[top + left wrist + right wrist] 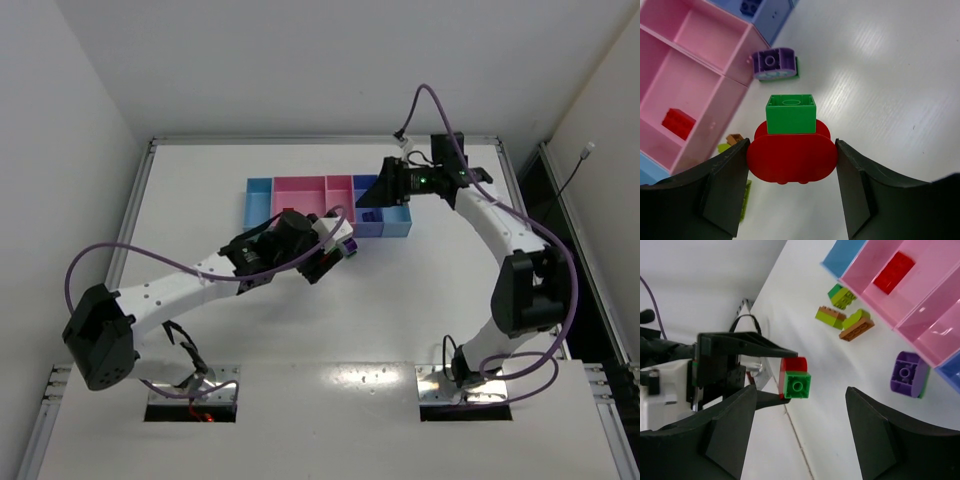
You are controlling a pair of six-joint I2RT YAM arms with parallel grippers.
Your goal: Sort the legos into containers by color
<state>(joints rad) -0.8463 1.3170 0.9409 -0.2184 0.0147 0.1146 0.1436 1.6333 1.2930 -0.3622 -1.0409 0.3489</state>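
My left gripper (791,146) is shut on a red rounded lego (791,157) with a green brick (790,114) stuck to its far end, held over the table just in front of the trays; it also shows in the top view (335,250). The right wrist view shows the same red-and-green piece (796,380). A purple round lego (772,62) lies by the narrow pink tray (710,35). A red brick (678,123) lies in the wide pink tray (660,85). My right gripper (801,390) is open and empty over the periwinkle tray (368,222).
Orange and yellow-green bricks (845,317) lie in a small heap in front of the wide pink tray. A dark blue brick (750,6) sits in the periwinkle tray. The light blue tray (258,200) ends the row on the left, the blue tray (398,222) on the right.
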